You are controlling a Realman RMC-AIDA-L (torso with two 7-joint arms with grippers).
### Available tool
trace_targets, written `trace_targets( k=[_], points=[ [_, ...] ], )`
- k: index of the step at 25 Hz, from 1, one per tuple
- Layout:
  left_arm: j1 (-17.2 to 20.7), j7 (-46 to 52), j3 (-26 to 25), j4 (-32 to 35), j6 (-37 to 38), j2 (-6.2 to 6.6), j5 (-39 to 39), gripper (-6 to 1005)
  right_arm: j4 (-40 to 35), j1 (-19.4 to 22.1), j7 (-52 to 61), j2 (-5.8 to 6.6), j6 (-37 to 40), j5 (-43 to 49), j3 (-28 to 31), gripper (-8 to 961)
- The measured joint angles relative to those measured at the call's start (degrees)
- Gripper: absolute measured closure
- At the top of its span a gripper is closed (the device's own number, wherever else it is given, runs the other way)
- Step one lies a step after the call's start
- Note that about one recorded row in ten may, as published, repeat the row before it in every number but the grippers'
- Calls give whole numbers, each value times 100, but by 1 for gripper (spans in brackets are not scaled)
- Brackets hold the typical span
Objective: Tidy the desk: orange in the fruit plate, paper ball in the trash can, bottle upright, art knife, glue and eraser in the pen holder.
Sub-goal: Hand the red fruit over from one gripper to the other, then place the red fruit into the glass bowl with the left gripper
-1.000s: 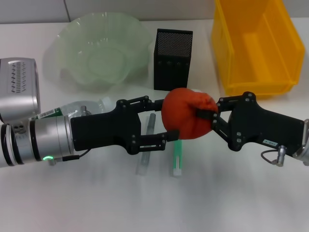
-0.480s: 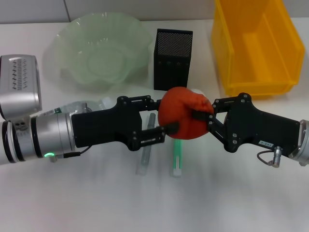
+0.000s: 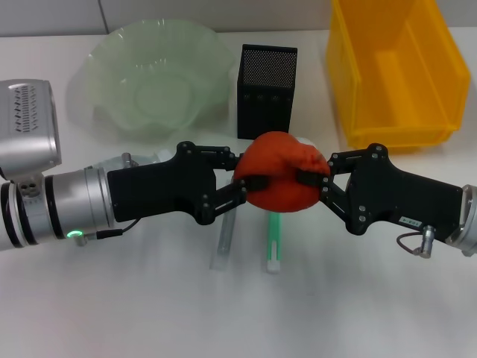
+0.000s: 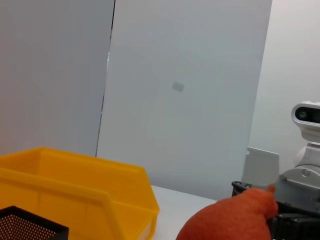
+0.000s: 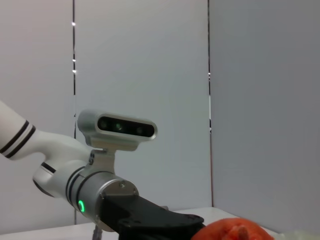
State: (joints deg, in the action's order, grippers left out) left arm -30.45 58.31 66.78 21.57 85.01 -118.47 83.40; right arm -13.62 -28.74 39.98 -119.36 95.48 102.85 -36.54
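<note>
The orange (image 3: pixel 282 173) hangs above the table's middle between both grippers. My left gripper (image 3: pixel 250 171) reaches in from the left and is shut on its left side. My right gripper (image 3: pixel 311 175) comes from the right and is shut on its right side. The orange also shows in the left wrist view (image 4: pixel 230 222) and the right wrist view (image 5: pixel 232 231). The fruit plate (image 3: pixel 97 56) stands at the back left, the pen holder (image 3: pixel 267 91) behind the orange, the trash can (image 3: pixel 387 134) at the back right. The bottle (image 3: pixel 141 158) lies mostly hidden under my left arm. The eraser is mostly hidden just behind the orange.
Two slim stick-shaped things lie on the table under the orange, one pale (image 3: pixel 223 246) and one green and white (image 3: pixel 272 242). A white sliver (image 3: pixel 304 140) shows just behind the orange. The near part of the table is bare white.
My left gripper's fingers, open wide around the orange a second ago, have closed onto its left side. The orange and my right gripper shifted slightly left.
</note>
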Motion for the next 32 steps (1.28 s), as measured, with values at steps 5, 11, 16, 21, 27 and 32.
trace_targets(
  k=[5, 11, 16, 21, 27, 32],
  points=[
    [1, 12, -9, -9, 20, 0, 0, 730, 35, -5, 49, -2, -69, 3, 1, 906],
    [44, 8, -29, -5, 13, -4, 0, 776, 0, 53, 175, 9, 46, -4, 50, 899],
    [44, 7, -33, -4, 25, -6, 0, 821, -3, 60, 185, 9, 53, -4, 51, 757],
    [41, 21, -42, 2, 38, -9, 1, 856, -9, 89, 187, 9, 57, -11, 54, 563],
    [33, 23, -57, 5, 42, -5, 1, 888, -21, 166, 190, 15, 149, -20, 83, 290],
    [26, 78, -329, 5, 155, 5, 2, 909, -80, 376, 194, 25, 314, -21, 255, 184]
  ],
)
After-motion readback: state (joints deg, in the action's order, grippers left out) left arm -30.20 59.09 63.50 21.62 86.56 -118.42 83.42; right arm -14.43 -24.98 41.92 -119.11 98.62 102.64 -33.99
